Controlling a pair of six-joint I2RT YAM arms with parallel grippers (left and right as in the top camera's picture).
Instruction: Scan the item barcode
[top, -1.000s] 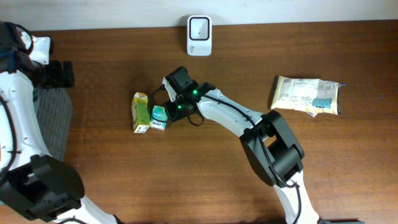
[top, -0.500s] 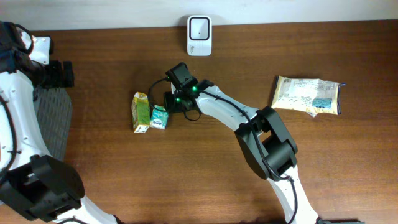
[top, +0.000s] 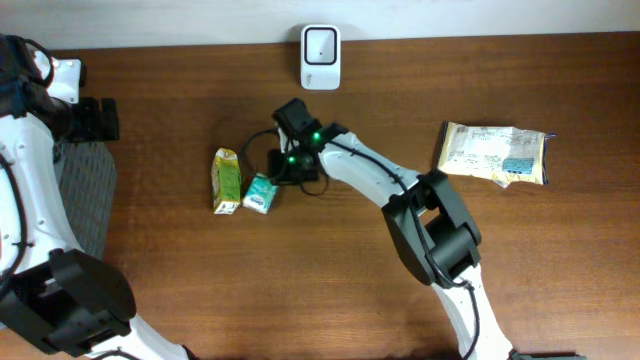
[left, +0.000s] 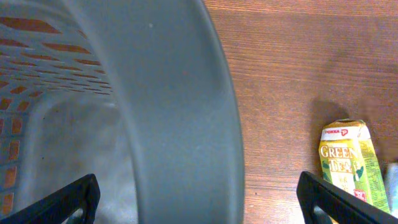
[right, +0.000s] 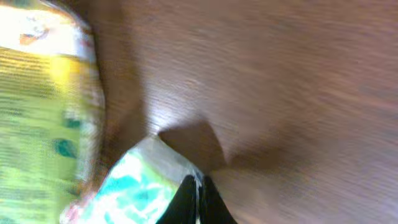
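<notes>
A small teal-and-white packet (top: 261, 193) lies on the wooden table, right beside a green tea carton (top: 227, 180). My right gripper (top: 278, 178) is shut, its tips low at the packet's right edge. In the right wrist view the closed fingertips (right: 186, 202) press against the packet's corner (right: 140, 186), and I cannot tell whether they pinch it. The green carton (right: 43, 93) fills the left of that view. The white scanner (top: 320, 43) stands at the table's back edge. My left gripper (left: 202, 205) hangs open over a basket, far to the left.
A grey mesh basket (top: 88, 190) sits at the table's left edge, its rim (left: 186, 93) filling the left wrist view, with the green carton (left: 348, 162) to the right. A crinkled snack bag (top: 495, 153) lies at the right.
The right gripper opened wider, then shut and shifted slightly right and back. The teal packet has turned and slid a little away from the green carton. The left arm has not moved.
</notes>
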